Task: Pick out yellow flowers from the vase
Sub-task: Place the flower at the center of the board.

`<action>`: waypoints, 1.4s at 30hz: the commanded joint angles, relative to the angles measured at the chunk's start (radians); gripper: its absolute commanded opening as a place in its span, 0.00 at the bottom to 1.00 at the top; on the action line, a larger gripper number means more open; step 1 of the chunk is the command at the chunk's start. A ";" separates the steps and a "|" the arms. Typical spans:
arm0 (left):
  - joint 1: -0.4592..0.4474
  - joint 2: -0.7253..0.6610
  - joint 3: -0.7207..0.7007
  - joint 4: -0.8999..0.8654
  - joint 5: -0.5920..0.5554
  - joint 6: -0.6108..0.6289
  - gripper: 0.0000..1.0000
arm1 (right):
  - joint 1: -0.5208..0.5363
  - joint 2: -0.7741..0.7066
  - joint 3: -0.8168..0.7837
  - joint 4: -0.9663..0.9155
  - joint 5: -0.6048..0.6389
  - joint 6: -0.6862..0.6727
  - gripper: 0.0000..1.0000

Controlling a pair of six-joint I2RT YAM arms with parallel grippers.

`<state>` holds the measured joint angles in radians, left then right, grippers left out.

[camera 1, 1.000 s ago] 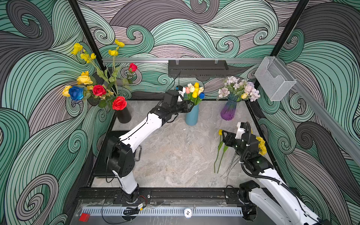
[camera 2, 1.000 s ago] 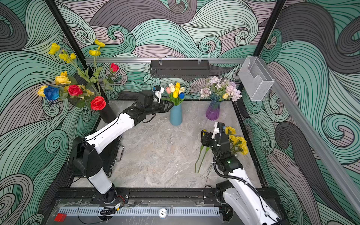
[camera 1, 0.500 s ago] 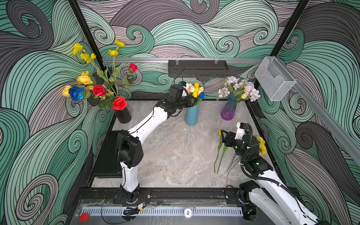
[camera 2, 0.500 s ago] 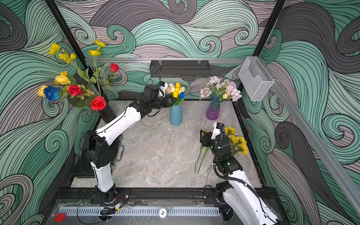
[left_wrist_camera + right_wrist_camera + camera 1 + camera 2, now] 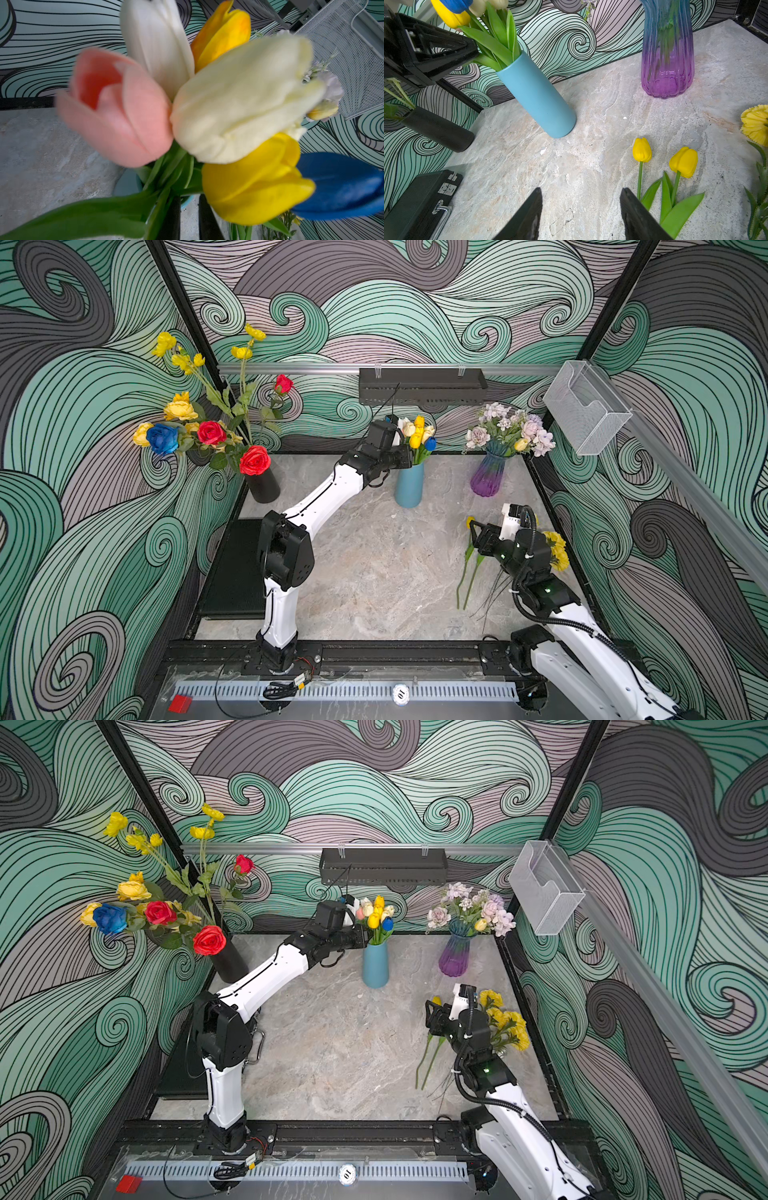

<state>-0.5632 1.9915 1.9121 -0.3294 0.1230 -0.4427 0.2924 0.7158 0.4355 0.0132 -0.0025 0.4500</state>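
Note:
The blue vase stands at the back middle with pink, white, blue and yellow tulips. My left gripper reaches into the stems just above the vase's rim. Its dark fingers stand a narrow gap apart, and leaves and a yellow bloom hide the tips. My right gripper hangs open and empty over the table. Beside it lie two yellow tulips. Yellow pom-poms lie by the right edge.
A purple glass vase with lilac blooms and one yellow bud stands right of the blue one. A black vase at back left holds yellow, red and blue flowers. A black case lies at the left edge.
My left arm has stretched farther into the tulip bunch and its fingers have drawn closer together. The right arm has hardly moved.

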 commanded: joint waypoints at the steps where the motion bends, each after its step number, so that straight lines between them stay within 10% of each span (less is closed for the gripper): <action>1: -0.006 0.021 0.044 0.004 -0.020 0.052 0.16 | -0.004 0.008 0.001 0.024 -0.014 -0.010 0.60; 42: -0.042 -0.045 0.018 0.068 -0.088 0.191 0.08 | -0.004 0.088 0.025 0.051 -0.050 -0.007 0.61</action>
<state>-0.5922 2.0182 1.9377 -0.2840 0.0338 -0.2718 0.2924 0.8001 0.4355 0.0437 -0.0463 0.4480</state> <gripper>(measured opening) 0.084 0.610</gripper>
